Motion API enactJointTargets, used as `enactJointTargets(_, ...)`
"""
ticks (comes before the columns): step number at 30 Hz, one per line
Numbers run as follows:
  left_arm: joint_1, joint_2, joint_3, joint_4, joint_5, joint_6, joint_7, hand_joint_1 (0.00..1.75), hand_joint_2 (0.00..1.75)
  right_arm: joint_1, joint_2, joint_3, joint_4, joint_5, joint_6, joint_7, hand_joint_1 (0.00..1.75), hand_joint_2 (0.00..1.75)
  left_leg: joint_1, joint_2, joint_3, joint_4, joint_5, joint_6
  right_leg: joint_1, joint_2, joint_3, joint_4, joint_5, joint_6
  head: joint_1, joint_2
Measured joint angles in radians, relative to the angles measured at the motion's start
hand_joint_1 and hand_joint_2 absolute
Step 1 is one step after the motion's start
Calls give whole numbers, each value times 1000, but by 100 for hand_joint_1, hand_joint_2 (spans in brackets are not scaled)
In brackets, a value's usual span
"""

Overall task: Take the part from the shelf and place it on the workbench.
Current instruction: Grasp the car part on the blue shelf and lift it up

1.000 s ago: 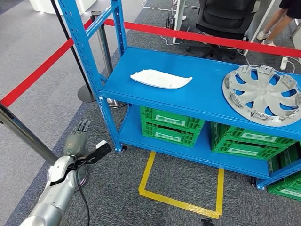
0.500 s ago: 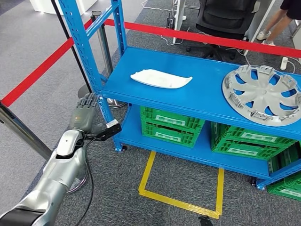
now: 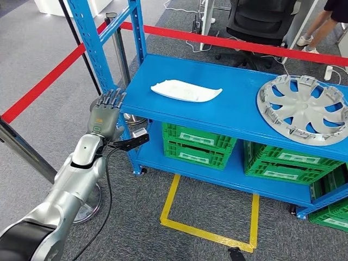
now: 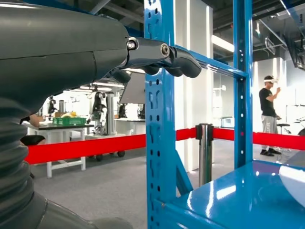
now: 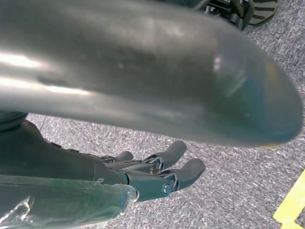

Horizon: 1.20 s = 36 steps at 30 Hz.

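Nearby, low at the robot's left side, the silver arm reaches forward and up, ending in the left robot hand [image 3: 104, 115], which hangs in the air just short of the shelf's [image 3: 230, 111] front left corner. Fingers are spread and extended, holding nothing; from the left wrist view the fingers [image 4: 169, 53] show stretched out past the blue upright [image 4: 160, 143], their tips bent down. A black camera bracket [image 3: 130, 141] juts from the wrist toward the upright.

The right robot hand [image 5: 154, 174] hangs down over grey carpet, fingers loosely extended and apart, nothing in them.

On the floor just before the shelf, a yellow tape square [image 3: 209, 212] marks the carpet.

Lower shelf level: green crates [image 3: 197, 145], a stack left and another right.

Upper shelf level: the white part [image 3: 185, 90], flat and elongated, lies on the blue surface toward the left, well apart from the left robot hand. A silver wheel cover [image 3: 305, 109] lies to the right of it, not touching.

Beyond the shelf, a red barrier belt [image 3: 230, 42] runs across on a chrome post [image 3: 119, 51]. Farther back stands a black office chair [image 3: 262, 19], with a person's legs [image 3: 318, 27] beside it.
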<state>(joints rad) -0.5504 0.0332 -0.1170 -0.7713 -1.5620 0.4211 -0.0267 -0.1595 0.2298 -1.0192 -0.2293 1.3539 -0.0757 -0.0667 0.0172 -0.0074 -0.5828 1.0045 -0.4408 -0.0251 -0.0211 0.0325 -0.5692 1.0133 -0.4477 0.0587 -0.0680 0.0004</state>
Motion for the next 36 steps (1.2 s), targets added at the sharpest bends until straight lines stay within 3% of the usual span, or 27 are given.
enactJointTargets(7, -76, 6, -15, 140, -3, -3, 14, 0, 175, -2, 1, 19, 0, 6, 4, 11, 0, 0, 0, 0, 0, 0, 0, 0, 0, 0, 0, 0, 1, 0, 0, 0)
enactJointTargets(17, -120, 25, -18, 277, 3, -57, 49, 0, 175, -5, 1, 31, 0, 10, 12, 16, 0, 0, 0, 0, -1, 0, 1, 0, 0, 0, -1, 1, 1, 0, 0, 0)
enactJointTargets(26, -124, 50, -18, 337, 6, -67, 43, 0, 175, -7, 3, 41, 1, 11, 14, 20, 0, 0, 0, 0, -1, 0, 1, 0, 0, 0, -1, 1, 1, 0, 0, 0)
enactJointTargets(36, -129, 37, -18, 348, 1, -52, 2, 0, 175, -7, 3, 46, 1, 6, 14, 14, 0, 0, 0, 0, -1, 0, 1, 0, 0, 0, -2, 1, 1, 0, 0, 0)
